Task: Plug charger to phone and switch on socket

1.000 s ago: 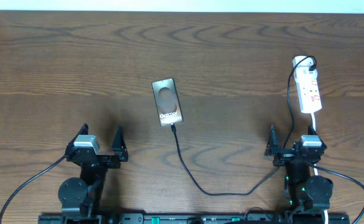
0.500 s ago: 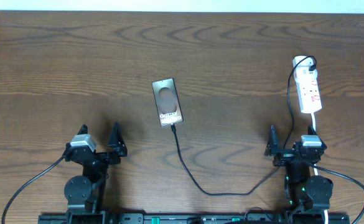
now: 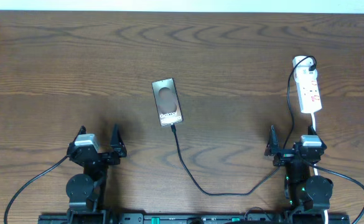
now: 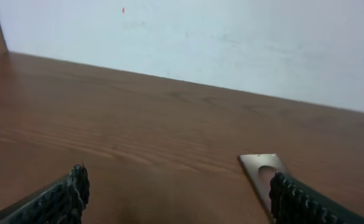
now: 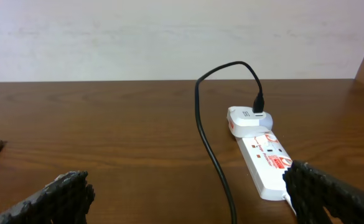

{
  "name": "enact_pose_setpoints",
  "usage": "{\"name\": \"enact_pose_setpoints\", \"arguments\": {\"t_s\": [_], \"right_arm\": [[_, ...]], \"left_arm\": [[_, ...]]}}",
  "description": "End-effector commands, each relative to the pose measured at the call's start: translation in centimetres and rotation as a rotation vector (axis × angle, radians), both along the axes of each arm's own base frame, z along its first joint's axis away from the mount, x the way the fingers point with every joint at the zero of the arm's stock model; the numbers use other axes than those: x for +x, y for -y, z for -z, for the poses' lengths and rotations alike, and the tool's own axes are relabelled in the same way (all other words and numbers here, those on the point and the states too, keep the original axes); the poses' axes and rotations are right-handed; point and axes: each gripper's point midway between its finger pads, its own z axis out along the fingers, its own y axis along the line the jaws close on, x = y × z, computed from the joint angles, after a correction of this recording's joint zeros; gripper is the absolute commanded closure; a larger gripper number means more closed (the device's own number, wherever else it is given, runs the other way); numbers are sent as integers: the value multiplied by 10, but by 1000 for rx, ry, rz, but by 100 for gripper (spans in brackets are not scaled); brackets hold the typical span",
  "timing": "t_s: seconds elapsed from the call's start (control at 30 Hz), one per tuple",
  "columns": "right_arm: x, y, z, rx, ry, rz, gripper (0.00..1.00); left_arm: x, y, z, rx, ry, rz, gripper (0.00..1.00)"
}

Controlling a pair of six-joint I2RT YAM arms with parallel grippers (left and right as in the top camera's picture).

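Note:
The phone (image 3: 168,102) lies flat at the table's middle, with the charger cable's (image 3: 188,171) connector tip at its near edge; whether it is fully seated I cannot tell. The cable runs in a curve to the right and up to a white adapter on the socket (image 3: 308,88), a white power strip at the far right. My left gripper (image 3: 98,138) is open and empty near the front left; the phone's corner (image 4: 261,166) shows by its right finger. My right gripper (image 3: 288,139) is open and empty, just in front of the socket (image 5: 266,163), with the cable (image 5: 214,163) between its fingers.
The brown wooden table (image 3: 76,62) ends at a pale wall at the back. The power strip's white cord (image 3: 315,127) runs toward the right arm's base.
The left gripper has sunk a little and its fingers stand as far apart as before. The right arm, phone and cable have not moved.

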Motion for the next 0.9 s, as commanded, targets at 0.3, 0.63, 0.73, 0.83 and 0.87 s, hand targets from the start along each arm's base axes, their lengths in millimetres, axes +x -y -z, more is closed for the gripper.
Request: {"name": "enact_pose_setpoints", "arguments": {"t_s": [0.3,0.63,0.73,0.83,0.87], "right_arm": [[0,2,0,11,-1,9,1],[0,2,0,11,-1,9,1],[0,2,0,11,-1,9,1],[0,2,0,11,-1,9,1],[0,2,0,11,-1,9,1]], "left_arm": [[-3,-23,14,196,-63,-107,9],[-4,-28,14,146,-60,-136,9],[-3,-19,15,140,-60,-83,9],[-3,-18,15,139,-60,-78,9],[-3,-18,15,139,-60,-78,9]]}}
